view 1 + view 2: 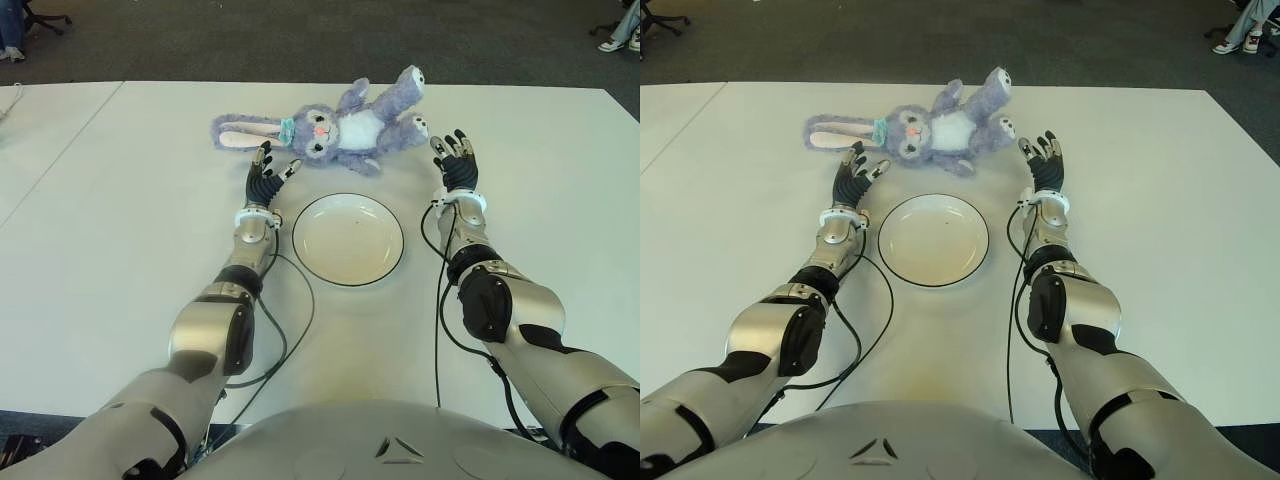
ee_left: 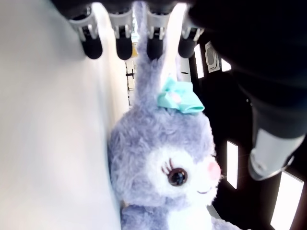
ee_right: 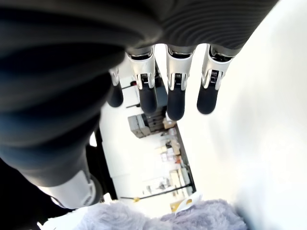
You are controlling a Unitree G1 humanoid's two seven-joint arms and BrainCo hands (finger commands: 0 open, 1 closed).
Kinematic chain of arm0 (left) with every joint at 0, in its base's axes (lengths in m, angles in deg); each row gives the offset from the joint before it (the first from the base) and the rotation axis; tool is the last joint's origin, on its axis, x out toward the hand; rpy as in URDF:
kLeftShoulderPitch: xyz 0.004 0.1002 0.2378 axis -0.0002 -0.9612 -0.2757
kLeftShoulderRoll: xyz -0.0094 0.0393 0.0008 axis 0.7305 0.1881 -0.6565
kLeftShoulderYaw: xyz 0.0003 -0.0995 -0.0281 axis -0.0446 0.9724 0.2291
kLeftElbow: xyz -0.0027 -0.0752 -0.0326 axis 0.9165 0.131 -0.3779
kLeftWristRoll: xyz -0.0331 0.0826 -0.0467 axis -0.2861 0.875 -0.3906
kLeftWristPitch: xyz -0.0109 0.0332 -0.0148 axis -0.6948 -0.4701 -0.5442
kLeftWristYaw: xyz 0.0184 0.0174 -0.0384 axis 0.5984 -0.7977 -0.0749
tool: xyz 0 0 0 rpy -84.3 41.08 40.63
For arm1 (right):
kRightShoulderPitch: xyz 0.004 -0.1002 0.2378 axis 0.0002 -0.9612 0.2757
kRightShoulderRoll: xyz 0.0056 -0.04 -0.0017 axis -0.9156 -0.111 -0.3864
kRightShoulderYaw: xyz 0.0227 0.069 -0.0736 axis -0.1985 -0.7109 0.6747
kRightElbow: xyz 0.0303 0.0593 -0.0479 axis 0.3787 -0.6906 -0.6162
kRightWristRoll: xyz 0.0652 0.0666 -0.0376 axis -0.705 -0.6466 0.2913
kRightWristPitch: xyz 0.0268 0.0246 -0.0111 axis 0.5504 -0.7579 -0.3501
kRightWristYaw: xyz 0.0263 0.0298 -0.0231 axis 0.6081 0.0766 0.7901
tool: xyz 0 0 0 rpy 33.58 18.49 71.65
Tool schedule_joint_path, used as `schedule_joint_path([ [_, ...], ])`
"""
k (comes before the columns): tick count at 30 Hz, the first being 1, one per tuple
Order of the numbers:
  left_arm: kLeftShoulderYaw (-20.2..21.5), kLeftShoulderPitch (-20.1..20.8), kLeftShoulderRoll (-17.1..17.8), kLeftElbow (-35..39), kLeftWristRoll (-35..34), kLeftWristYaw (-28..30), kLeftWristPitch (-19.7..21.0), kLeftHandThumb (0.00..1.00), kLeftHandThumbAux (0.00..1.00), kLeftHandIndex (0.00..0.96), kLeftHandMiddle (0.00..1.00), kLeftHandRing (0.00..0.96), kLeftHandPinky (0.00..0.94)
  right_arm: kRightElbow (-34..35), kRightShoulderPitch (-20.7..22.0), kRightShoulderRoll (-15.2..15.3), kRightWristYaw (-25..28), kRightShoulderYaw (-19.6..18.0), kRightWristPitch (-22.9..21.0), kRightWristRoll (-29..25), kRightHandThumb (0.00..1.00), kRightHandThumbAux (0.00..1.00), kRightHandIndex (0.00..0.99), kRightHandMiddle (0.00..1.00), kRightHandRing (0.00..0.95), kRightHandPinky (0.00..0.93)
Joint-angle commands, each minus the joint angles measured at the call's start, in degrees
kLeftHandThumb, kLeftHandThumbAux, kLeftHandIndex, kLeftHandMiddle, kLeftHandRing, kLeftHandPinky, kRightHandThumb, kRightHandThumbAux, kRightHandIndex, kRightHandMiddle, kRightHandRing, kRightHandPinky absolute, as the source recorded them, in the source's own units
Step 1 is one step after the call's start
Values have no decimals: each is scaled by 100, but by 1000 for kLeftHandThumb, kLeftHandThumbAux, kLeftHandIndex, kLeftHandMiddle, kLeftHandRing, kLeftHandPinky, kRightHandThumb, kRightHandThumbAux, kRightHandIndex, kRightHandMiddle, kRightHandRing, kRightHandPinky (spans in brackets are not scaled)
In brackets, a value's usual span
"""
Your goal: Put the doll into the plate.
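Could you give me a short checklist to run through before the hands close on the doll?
1. Doll free on the table, held by neither hand: ok.
2. Left hand open, beside the doll's head and just short of it: ok.
3. Right hand open, by the doll's foot on the other side: ok.
4. Plate bare and unobstructed, between the two forearms, nearer the robot than the doll: ok.
5. Fingers already touching the plush: cannot tell; the left wrist view shows them near the ear.
6. Cables along both forearms clear of the plate: ok.
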Motion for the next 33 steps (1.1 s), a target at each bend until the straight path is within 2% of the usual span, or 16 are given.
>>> schedule_joint_path([
  [1,68,-1178,-330,-798,-29,126,757,0,608,56,58,45,63,-133,201,215,-26,249,-317,245,287,668,2,25,42,38],
  [5,23,-1164,-322,-801,22,76,830,0,606,58,65,54,51,-138,207,349,-19,409,-382,391,247,616,0,0,5,18],
  [11,9,-1183,-314,-820,56,88,833,0,588,51,61,46,19,-144,227,486,32,544,-465,486,232,550,0,0,0,0],
  [17,47,-1193,-329,-816,17,128,785,0,572,46,55,34,19,-148,285,645,104,655,-551,555,232,526,0,0,0,0],
  [21,-52,-1262,-358,-779,102,-47,615,0,571,52,60,41,39,-145,368,801,170,756,-611,629,242,505,0,0,0,0],
  [33,-45,-1215,-360,-806,79,-25,699,0,562,60,60,42,30,-149,436,899,248,826,-661,639,261,482,0,0,0,0],
])
